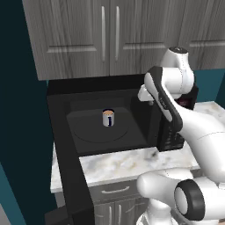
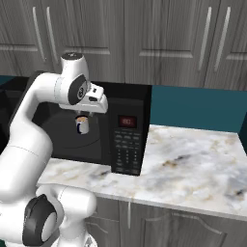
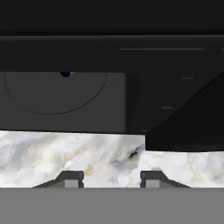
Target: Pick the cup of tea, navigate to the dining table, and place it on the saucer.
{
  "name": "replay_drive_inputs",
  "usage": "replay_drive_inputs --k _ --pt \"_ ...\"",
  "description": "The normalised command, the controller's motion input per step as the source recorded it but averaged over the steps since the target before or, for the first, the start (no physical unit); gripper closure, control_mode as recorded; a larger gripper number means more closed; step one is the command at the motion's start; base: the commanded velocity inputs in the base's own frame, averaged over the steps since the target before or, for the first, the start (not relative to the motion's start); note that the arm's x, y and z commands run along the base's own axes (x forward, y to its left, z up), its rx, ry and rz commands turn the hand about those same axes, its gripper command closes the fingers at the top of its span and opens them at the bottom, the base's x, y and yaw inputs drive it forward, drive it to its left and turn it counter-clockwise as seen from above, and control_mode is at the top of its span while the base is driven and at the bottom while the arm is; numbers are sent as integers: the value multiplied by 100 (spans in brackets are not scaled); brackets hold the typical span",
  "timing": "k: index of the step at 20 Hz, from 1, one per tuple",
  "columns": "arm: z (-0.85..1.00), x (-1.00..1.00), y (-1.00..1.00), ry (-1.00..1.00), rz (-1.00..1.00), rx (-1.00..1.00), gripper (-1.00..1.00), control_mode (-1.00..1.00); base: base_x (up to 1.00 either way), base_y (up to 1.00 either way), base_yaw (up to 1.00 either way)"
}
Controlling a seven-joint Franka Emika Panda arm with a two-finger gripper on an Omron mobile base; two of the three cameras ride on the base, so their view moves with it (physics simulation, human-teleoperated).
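1. Cup [image 1: 108,118]: upright on the round turntable [image 1: 99,129] inside the open microwave [image 2: 126,135]; tea visible in it, dark handle facing you in the left base view. Nothing touches it

2. Microwave door [image 1: 72,176]: swung out wide on the left, so your way into the cavity is free

3. Hand [image 3: 111,178]: outside the microwave, at the cavity mouth above the marbled worktop [image 3: 70,153]. Fingertips [image 3: 72,178] stand apart with bare stone between them; you hold nothing

4. Step in hand, by my reading: the approach to the pick. Carry, drive and placing are all yet to come; the table and saucer are not before you here

5. Next move calls for: send the hand forward and to the left into the cavity, under its roof, level with the cup. Line the fingers either side of the body, away from the handle. Whether the present gap clears the cup you cannot tell; widen it first if in doubt

6. Caution: lift and withdraw level, or the tea may spill
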Motion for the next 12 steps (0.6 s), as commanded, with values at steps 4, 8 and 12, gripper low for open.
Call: replay_drive_inputs --k 4,8,12 --pt "-6 -49 6 0 5 0 -100 -100 0 0 0" --pt "-28 -99 41 -4 9 -1 -100 -100 0 0 0" --pt "-30 -86 58 -13 0 0 -100 -100 0 0 0"
